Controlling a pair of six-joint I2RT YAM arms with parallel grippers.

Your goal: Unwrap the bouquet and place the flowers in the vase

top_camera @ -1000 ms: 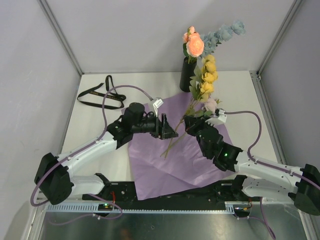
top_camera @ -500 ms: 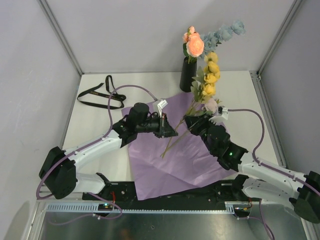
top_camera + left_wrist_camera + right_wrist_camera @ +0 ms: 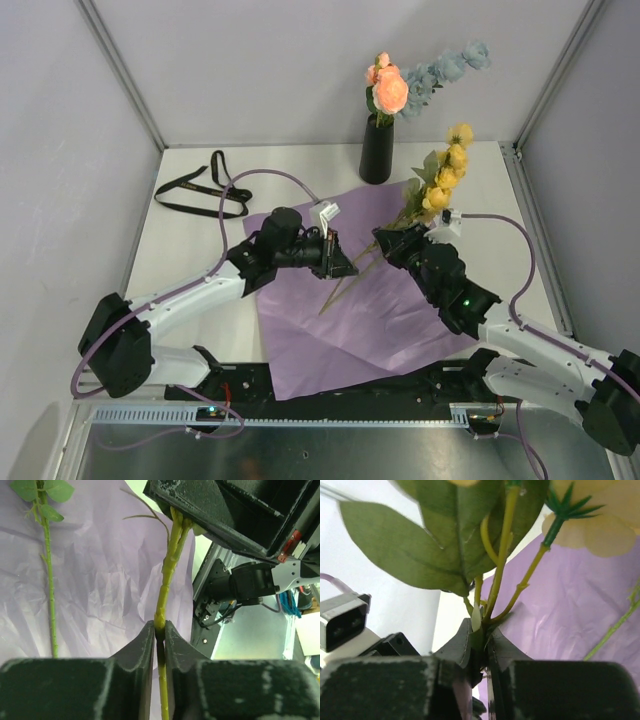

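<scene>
Both claws clamp one yellow sprig (image 3: 443,180) above the purple paper (image 3: 340,325): left gripper (image 3: 347,267) pinches its lower stem, right gripper (image 3: 386,240) beneath the leaves. The vase (image 3: 376,150) stands at twelve o'clock; one claw should likely release before the stem swings upright.

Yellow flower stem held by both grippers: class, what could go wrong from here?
1. The left gripper and right gripper both pinch the thin green stem of the yellow flowers; if they pull apart or twist, it may bend or snap.
2. The tall, narrow black vase already holds peach-pink and pale blue flowers; pushing another stem in could tip it.
</scene>
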